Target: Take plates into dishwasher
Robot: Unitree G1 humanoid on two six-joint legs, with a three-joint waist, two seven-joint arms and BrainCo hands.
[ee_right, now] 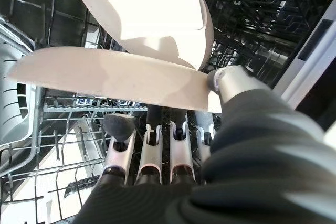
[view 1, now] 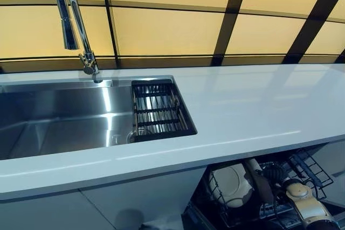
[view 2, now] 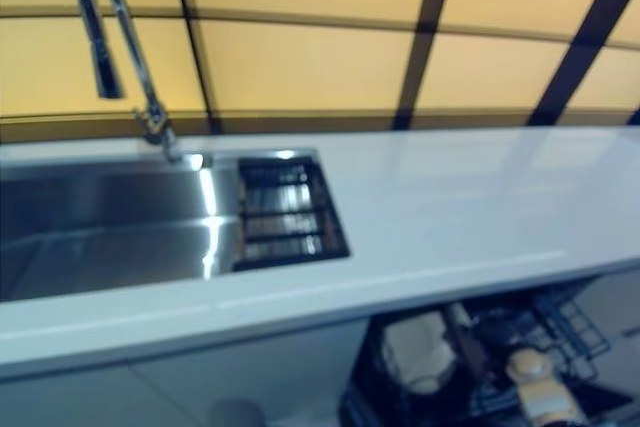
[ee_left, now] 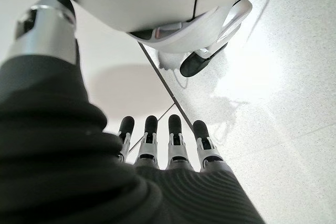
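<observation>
Below the counter at lower right, the pulled-out dishwasher rack [view 1: 310, 166] holds a cream plate [view 1: 230, 184] standing on edge. My right hand [view 1: 275, 175] is down in the rack beside it. In the right wrist view, a cream plate [ee_right: 105, 80] lies across my right hand [ee_right: 157, 145], pinched between the thumb and the fingers over the rack's wires [ee_right: 63, 145]. A second cream plate [ee_right: 147, 9] stands just behind it. My left hand [ee_left: 173, 140] hangs low over the speckled floor with its fingers straight and nothing in it.
A white counter [view 1: 259, 106] runs across the view. A steel sink [view 1: 54, 122] is set in its left part, with a tall chrome faucet [view 1: 73, 20] behind and a black drain basket [view 1: 159, 109] at the sink's right end. The dishwasher sits under the counter's front edge.
</observation>
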